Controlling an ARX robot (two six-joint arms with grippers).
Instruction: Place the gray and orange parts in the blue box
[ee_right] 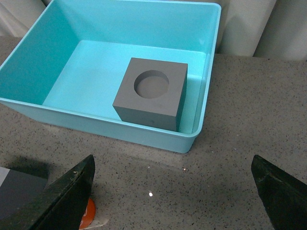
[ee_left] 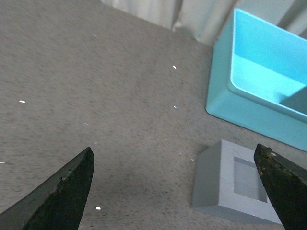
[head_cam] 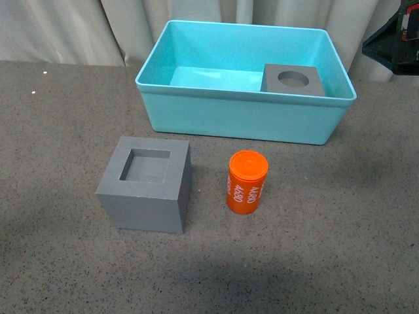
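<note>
Orange cylinder point(head_cam: 247, 182), white "4680" print

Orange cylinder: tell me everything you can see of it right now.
The orange cylinder stands upright on the speckled gray table, outside the blue box and in front of it. It looks like smooth plastic, with a cap-like band below its flat round top. "4680" is printed in white twice, running along its side. The gray cube with the square recess sits to its left, apart from it. Only the table touches it.
</note>
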